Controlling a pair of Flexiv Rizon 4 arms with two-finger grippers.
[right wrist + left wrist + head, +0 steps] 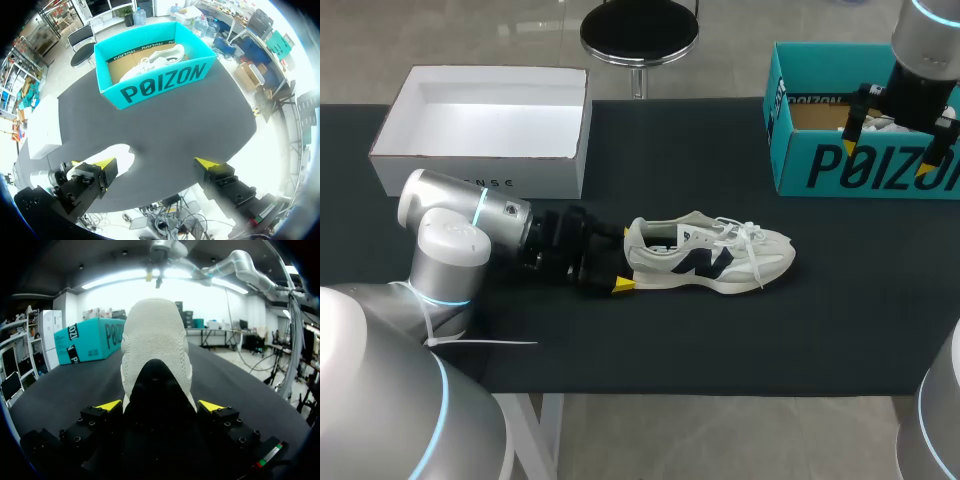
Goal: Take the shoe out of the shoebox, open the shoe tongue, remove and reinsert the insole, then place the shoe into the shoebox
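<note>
Shoe (710,255) stands on its sole on the table (650,340), its heel set within the left gripper (160,406); a firm clamp cannot be told. If loosely held, it could be shoved askew once the tongue is pulled.

A table (740,340) with a matte black top fills most of the head view, its far edge running across at 12 o'clock and its near edge at 6 o'clock. A white table leg (552,440) shows under the near edge at about 7 o'clock. Light falls evenly on the dark top, leaving only soft shadows.
</note>
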